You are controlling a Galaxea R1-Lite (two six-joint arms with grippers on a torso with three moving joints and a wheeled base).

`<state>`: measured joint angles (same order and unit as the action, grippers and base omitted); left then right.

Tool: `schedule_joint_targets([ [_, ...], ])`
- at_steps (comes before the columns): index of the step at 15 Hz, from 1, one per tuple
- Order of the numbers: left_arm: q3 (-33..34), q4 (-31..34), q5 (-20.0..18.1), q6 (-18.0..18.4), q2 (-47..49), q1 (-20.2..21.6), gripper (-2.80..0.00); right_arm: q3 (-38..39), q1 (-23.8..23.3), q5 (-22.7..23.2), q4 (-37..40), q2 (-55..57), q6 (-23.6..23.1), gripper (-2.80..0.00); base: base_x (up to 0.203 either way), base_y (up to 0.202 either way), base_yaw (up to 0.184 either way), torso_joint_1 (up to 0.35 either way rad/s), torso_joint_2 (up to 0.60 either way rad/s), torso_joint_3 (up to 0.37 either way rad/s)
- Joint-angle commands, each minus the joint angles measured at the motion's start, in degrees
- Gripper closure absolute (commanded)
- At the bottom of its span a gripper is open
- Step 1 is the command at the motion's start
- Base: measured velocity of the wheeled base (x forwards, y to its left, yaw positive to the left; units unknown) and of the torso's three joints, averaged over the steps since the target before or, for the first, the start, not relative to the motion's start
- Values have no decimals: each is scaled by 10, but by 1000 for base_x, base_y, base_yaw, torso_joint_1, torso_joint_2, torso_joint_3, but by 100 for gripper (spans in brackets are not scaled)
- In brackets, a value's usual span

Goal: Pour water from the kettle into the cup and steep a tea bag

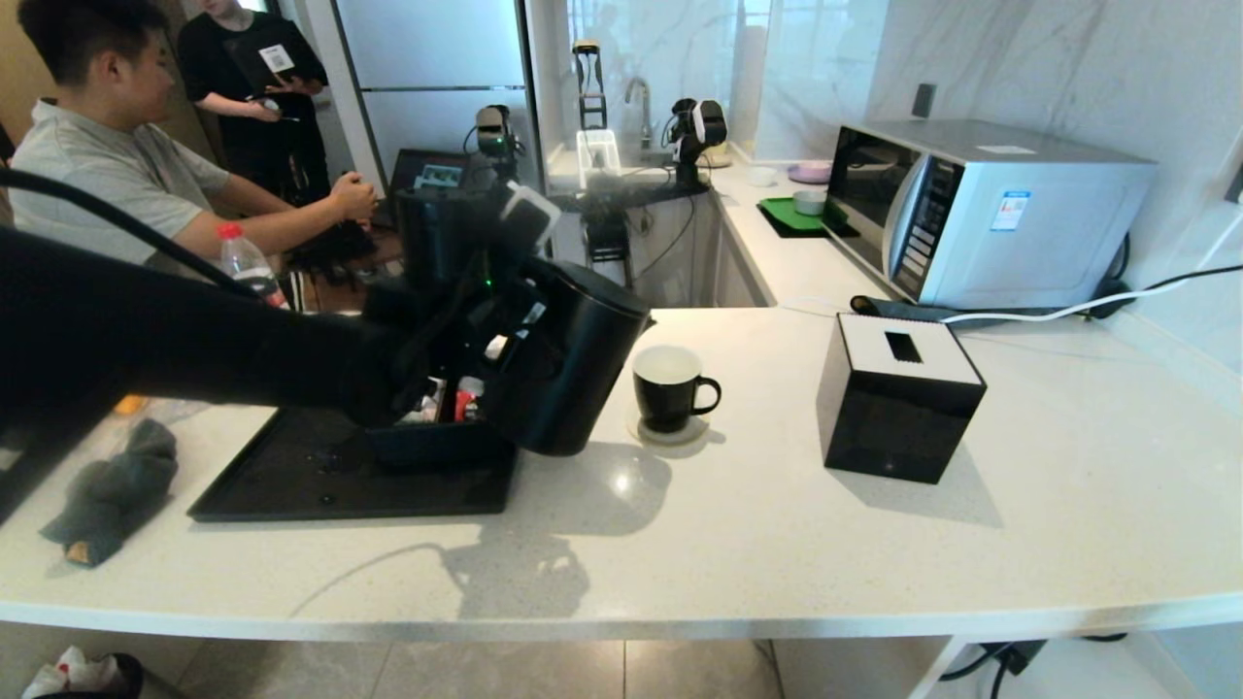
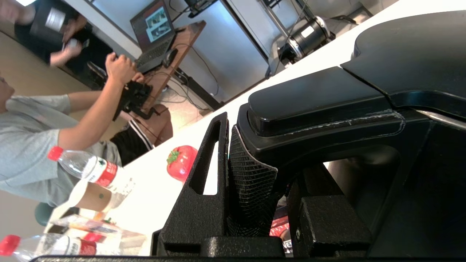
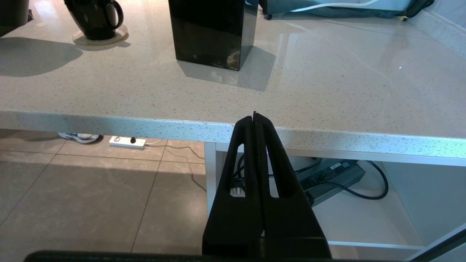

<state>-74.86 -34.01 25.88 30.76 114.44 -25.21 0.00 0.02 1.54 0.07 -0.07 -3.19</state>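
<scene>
1. Head view shows the desk [image 1: 874,544] carrying everything; the left pincer [image 2: 255,182] holds the kettle [image 1: 568,369] by its handle, fingers [image 2: 198,189] clamped on either side of it. The kettle hangs tilted above the tray [image 1: 291,485] edge, its top leaning toward the cup [image 1: 668,386], which stands on a coaster just beside it.
2. Risk, as I judge it: the spout sits slightly short of the cup's rim, so tipping further from here could send water onto the desk or coaster instead of inside.
3. A heavy kettle gripped only at the handle could swing or slip if the tilt is quick; its body could also nudge the light cup off the coaster.
4. The tissue box [image 1: 898,398] stands well apart to the right, unlikely to interfere.
5. The right pincer [image 3: 255,120] is parked below the desk edge, fingers pressed together, holding nothing.
6. No tea bag is identifiable; sachets in the tray holder are mostly hidden.
7. Writing: the bottle [image 2: 87,169] has a red label and the microwave [image 1: 971,209] a blue sticker, both unreadable.
</scene>
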Motion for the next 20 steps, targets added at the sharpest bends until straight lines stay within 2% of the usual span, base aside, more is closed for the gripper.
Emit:
schedule_joint_targets([
  [1,-10,-1,1,8,5,0,0,0,1,0,0,1,-1,0,0,0,0,0,0,0],
  [5,-32,23,1,19,14,0,0,0,0,0,0,1,-1,0,0,0,0,0,0,0],
  [20,-68,24,2,85,44,4,0,0,0,0,0,1,-1,0,0,0,0,0,0,0],
])
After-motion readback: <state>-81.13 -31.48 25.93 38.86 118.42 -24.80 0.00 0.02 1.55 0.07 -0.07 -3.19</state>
